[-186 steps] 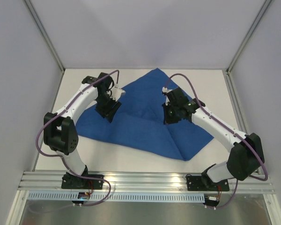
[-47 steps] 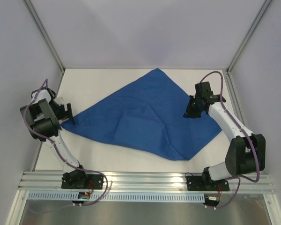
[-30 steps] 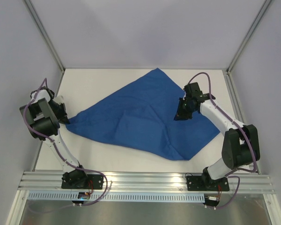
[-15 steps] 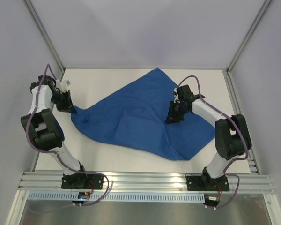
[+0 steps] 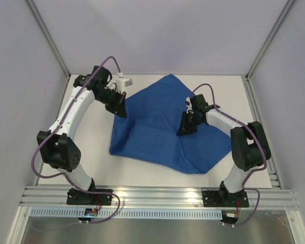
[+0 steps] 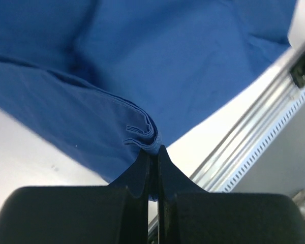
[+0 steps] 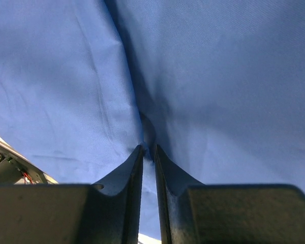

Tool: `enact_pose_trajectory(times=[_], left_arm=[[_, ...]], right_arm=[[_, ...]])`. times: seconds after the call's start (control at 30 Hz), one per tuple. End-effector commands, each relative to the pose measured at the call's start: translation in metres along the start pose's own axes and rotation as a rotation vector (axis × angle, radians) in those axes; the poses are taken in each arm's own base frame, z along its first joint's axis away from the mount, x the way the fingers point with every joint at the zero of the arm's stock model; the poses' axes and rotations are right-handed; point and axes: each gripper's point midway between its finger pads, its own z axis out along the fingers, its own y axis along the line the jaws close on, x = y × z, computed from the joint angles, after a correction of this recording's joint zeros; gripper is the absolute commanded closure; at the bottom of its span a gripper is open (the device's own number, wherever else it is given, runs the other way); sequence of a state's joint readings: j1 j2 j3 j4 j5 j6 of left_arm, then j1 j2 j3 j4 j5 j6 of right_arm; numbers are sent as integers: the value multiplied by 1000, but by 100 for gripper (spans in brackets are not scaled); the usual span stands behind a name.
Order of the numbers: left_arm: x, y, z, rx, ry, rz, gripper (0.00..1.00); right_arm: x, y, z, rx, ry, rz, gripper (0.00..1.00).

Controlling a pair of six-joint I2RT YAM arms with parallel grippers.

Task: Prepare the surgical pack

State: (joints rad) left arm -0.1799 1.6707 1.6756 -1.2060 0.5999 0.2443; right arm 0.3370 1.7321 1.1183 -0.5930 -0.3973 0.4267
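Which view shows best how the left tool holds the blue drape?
Left wrist: the left tool is shut on the folded edge of the blue drape. Top external shows the grip only small; right wrist shows only cloth.

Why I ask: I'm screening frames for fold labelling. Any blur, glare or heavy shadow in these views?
Top external: even, soft light, drape crisp, no glare. Left wrist: left gripper a dark silhouette, hem sharp, rail behind soft. Right wrist: drape looks paler, shadowed crease at the right gripper.
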Motion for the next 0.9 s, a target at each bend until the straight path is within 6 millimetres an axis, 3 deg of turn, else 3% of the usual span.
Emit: enact_pose_trajectory(times=[0.0, 0.07, 0.17, 0.2, 0.3, 0.43, 0.53, 0.83, 0.87], left_arm=[[-7, -69, 13, 171, 20, 165, 100], [-5, -97, 31, 235, 67, 227, 100], [-5, -122, 53, 284, 110, 289, 100], [0, -141, 63, 315, 136, 330, 100], [12, -170, 88, 371, 200, 398, 100], [35, -187, 122, 411, 298, 435, 100], [40, -191, 140, 412, 323, 437, 100], [23, -215, 157, 465, 288, 441, 100], [14, -220, 154, 473, 263, 449, 100]], right_arm=[[0, 4, 6, -37, -16, 1, 83], [0, 3, 7, -38, -23, 12, 83], [4, 1, 9, -35, -32, 31, 83], [4, 1, 9, -36, -37, 36, 83], [7, 4, 10, -45, -49, 43, 84], [7, 6, 10, -54, -68, 48, 85], [6, 5, 9, -54, -83, 55, 85], [-6, 14, 8, -73, -96, 52, 85], [-6, 15, 9, -75, -94, 52, 86]])
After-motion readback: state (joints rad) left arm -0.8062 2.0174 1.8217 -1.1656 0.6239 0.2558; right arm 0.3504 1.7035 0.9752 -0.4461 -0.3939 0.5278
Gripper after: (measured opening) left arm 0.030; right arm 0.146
